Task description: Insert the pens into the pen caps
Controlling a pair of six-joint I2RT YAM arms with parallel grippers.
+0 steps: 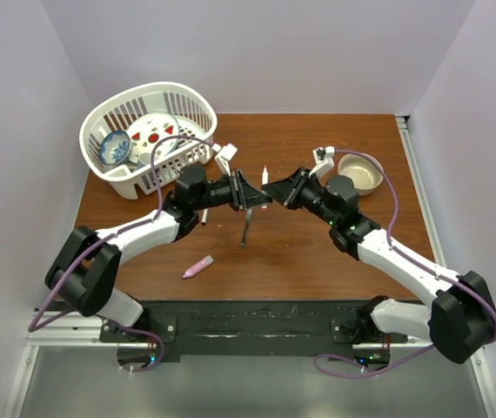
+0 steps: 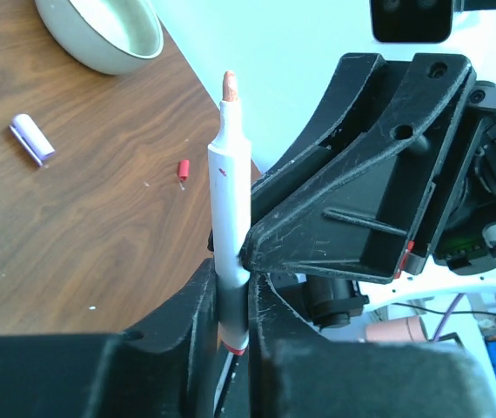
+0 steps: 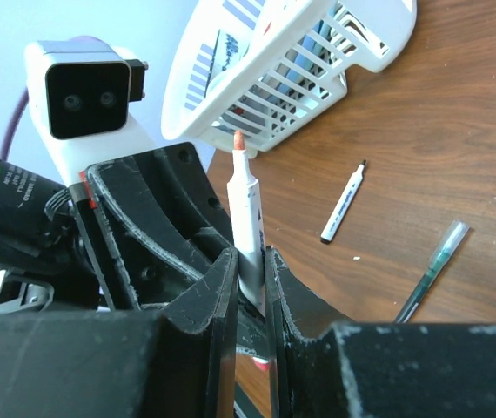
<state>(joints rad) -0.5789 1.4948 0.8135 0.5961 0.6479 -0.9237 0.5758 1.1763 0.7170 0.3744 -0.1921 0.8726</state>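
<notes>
No pen was seen seated in a cap, so the task was judged to be at an early stage. A slim white marker of plastic, with a bare orange-red felt tip (image 2: 229,200), was held upright above the brown wooden table (image 1: 318,261), at the centre of the top view between the two arms. A short, thick pink marker (image 1: 197,266) was laid on the table to the lower left of centre in that view, well apart from both arms. In the right wrist view, a thin white pen with a dark tip (image 3: 344,205) and a dark green-grey pen with a clear end (image 3: 429,272) were seen lying at the right of the frame. Whether that clear end was a cap could not be told. Two loose caps were shown at the left of the left wrist view: a small lilac cap, a short plastic tube (image 2: 32,139), and, nearer the centre, a tiny red cap (image 2: 182,169). All the capping was judged to be left to do.

The left pincer (image 2: 231,294) was closed to a narrow gap on the grey lower barrel of the white marker. The right pincer (image 3: 250,268) was likewise narrowed on the same marker, higher up on its white barrel, so the marker was gripped by both at once. A handover was judged to be in hand.
</notes>
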